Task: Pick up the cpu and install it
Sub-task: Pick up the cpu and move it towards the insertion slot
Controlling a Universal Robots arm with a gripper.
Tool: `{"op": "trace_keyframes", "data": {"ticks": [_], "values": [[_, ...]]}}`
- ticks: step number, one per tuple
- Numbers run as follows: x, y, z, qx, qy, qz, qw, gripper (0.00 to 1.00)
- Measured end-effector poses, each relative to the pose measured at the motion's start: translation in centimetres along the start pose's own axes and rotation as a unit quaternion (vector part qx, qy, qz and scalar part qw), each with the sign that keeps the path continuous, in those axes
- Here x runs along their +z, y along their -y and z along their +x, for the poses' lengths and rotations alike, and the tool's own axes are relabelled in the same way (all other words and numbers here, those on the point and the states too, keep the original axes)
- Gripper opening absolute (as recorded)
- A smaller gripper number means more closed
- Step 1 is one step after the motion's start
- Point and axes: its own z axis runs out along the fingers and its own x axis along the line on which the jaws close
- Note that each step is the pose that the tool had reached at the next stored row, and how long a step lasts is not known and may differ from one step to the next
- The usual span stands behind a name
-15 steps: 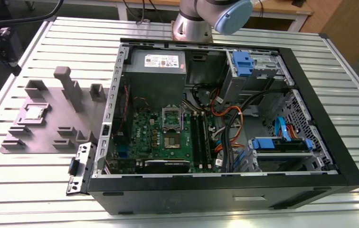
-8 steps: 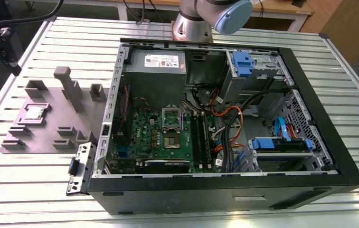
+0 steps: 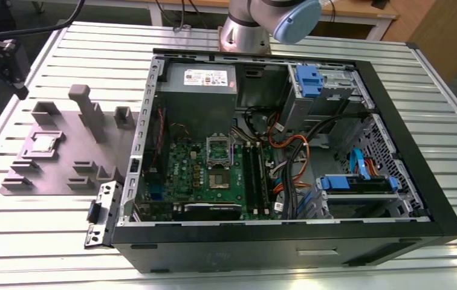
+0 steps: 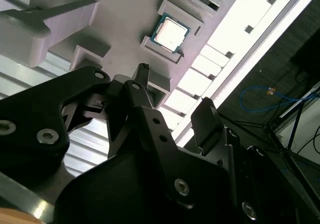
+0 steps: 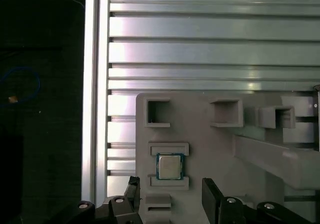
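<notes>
Hanging released and empty, the claw (image 5: 171, 188) is above the cpu (image 5: 170, 166) lying in the grey tray (image 5: 210, 151).

A table (image 3: 43, 241) of ribbed, pale metal slats lay under everything; light glared off the slats in bright bands, strongest along the near edge; behind it stood a wooden bench (image 3: 349, 11), and at the exterior view's right a wooden panel (image 3: 446, 36); past the table's edge the floor (image 5: 40, 149) was dark, with a thin blue cable (image 4: 257, 88) looped on it.
</notes>
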Motion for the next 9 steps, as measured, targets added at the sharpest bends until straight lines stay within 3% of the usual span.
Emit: {"op": "trace_keyframes", "data": {"ticks": [9], "values": [[1.43, 0.22, 0.01, -0.021, -0.0015, -0.0004, 0.99979, 0.61]]}}
